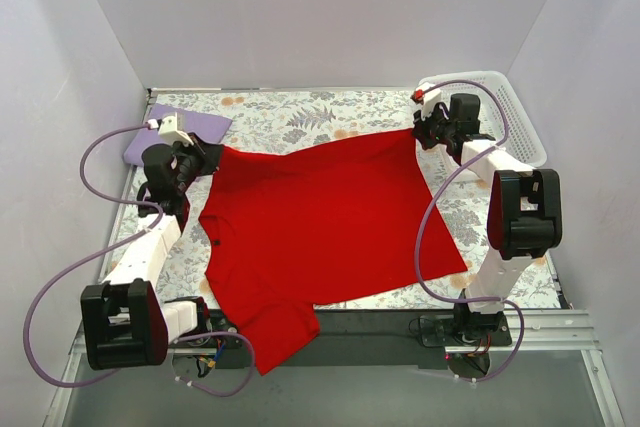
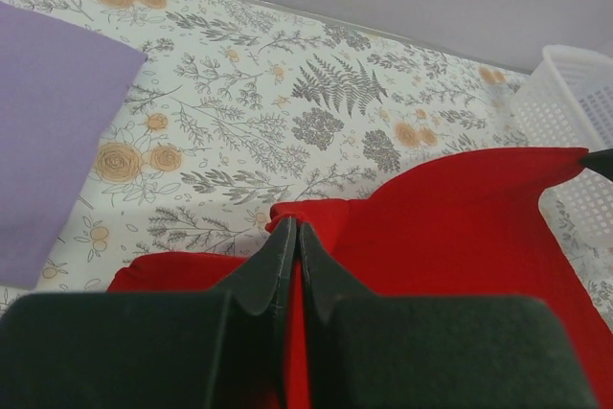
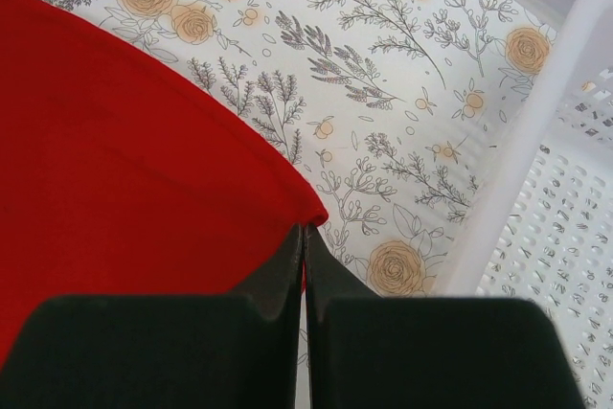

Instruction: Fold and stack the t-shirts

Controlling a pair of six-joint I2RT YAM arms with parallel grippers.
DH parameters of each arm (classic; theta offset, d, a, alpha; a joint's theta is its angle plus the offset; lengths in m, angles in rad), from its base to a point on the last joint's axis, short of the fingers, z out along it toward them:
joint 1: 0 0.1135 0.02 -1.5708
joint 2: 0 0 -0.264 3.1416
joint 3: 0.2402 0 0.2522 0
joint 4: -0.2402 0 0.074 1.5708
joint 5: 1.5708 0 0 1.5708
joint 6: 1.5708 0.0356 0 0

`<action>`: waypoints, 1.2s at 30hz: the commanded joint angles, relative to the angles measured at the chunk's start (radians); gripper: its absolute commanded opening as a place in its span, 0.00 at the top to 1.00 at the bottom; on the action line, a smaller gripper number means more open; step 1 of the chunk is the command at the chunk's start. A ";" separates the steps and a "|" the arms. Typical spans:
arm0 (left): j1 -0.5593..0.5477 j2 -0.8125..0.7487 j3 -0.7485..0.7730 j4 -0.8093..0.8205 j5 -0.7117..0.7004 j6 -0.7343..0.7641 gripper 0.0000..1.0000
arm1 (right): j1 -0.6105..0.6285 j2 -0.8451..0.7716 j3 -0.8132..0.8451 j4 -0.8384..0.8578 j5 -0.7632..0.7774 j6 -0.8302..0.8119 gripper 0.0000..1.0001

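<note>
Pale lilac folded cloth shirt [image 2: 48,141]: cut by left wrist view's left edge. White plastic lattice basket [image 3: 560,208]: cut by right wrist view's right edge. Bright red cloth t-shirt [image 3: 124,170]: corner hidden inside right gripper [image 3: 305,231].

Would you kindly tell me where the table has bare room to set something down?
The widest free patch is the far strip of tablecloth between the lilac shirt and the basket, beyond the red shirt. A smaller one lies between the red shirt and the right arm. The centre is crowded.
</note>
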 commanded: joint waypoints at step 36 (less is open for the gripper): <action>-0.021 -0.239 -0.067 -0.303 0.081 -0.091 1.00 | -0.022 -0.074 -0.053 0.024 0.023 -0.045 0.99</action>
